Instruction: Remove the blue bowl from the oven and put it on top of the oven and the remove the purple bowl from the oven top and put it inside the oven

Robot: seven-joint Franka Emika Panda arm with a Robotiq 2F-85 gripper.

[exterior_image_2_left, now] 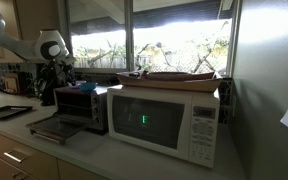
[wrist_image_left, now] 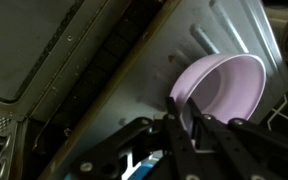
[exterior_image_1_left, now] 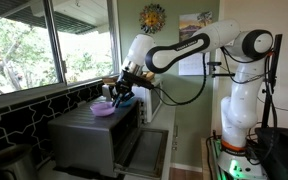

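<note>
The purple bowl [wrist_image_left: 227, 88] rests on the flat top of the dark-grey oven [exterior_image_1_left: 84, 135], near its edge; it also shows in an exterior view [exterior_image_1_left: 103, 110]. My gripper [wrist_image_left: 189, 128] reaches down onto the bowl's near rim, and its fingers are still closing on that rim. The blue bowl [exterior_image_1_left: 127, 100] sits on the oven top right beside the gripper [exterior_image_1_left: 119, 93]. In the wrist view only a blue sliver [wrist_image_left: 144, 165] shows under the fingers. The oven door [exterior_image_1_left: 144, 150] hangs open. The oven [exterior_image_2_left: 81, 105] is small in the far exterior view.
A large white microwave [exterior_image_2_left: 164, 122] stands beside the oven on the counter. A window [exterior_image_1_left: 34, 45] and black tiled sill [exterior_image_1_left: 19, 115] run behind the oven. The robot base [exterior_image_1_left: 239, 120] stands to the side.
</note>
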